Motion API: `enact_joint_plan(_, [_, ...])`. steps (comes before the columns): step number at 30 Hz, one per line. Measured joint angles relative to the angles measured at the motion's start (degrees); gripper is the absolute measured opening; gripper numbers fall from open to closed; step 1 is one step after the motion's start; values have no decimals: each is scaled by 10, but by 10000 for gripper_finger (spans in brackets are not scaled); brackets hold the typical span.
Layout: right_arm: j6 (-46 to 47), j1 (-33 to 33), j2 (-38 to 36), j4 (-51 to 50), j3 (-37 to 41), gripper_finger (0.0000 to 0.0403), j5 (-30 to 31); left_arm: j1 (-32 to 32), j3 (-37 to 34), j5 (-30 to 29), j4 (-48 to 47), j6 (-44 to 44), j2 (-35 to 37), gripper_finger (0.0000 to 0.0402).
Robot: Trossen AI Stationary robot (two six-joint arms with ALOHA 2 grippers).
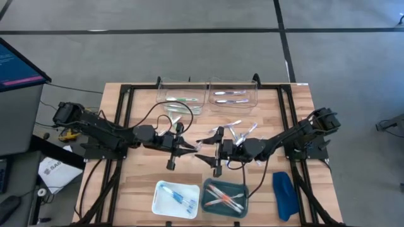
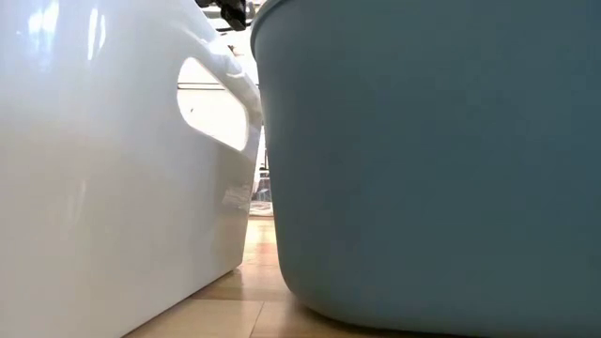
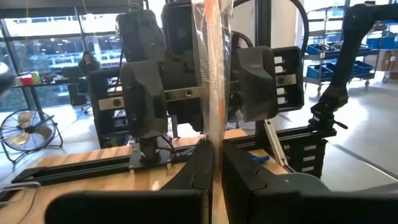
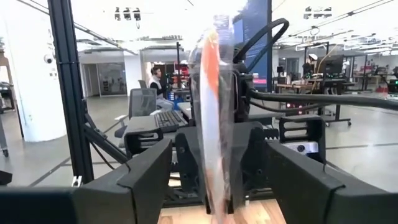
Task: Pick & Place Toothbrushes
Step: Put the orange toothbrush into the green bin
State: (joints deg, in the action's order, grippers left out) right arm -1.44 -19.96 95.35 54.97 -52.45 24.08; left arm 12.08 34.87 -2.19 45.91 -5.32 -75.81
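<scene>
A clear-wrapped orange toothbrush (image 3: 210, 87) stands upright above the middle of the table, with my left gripper (image 3: 216, 177) shut on it. My right gripper (image 4: 217, 155) faces it from the table's right, open, one finger on either side of the toothbrush (image 4: 214, 106) without touching it. In the high view the two grippers meet at the table's middle, the left gripper (image 1: 189, 149) and the right gripper (image 1: 205, 151). More toothbrushes lie loose on the wood (image 1: 237, 129). My left gripper pinches the wrapped toothbrush's lower part (image 3: 214, 155) between its two fingers. The fingers come level from the table's left and lie across it. The toothbrush stands upright above the fingers, clear of the table.
A white tray (image 1: 159, 200) with blue toothbrushes and a teal tray (image 1: 206, 200) with orange ones sit at the near edge. Two clear bins (image 1: 163, 94) (image 1: 255, 94) stand at the far edge. A dark-blue oblong object (image 1: 284, 195) lies near right.
</scene>
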Motion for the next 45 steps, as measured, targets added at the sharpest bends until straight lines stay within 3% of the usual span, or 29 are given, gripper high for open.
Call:
enact_joint_plan(7, [0, 2, 0, -2, 0, 210, 0, 0, 0, -9, -1, 0, 0, 6])
enact_joint_plan(20, [-3, 3, 0, -35, 0, 20, 0, 0, 0, -8, -8, 8, 0, 8])
enact_joint_plan(35, [-5, -3, 0, -41, 0, 15, 17, 0, -1, -7, -35, 12, 4, 65])
enact_joint_plan(45, [-6, -3, 0, -44, 0, 15, 17, 3, 0, -28, -112, 12, 59, 150])
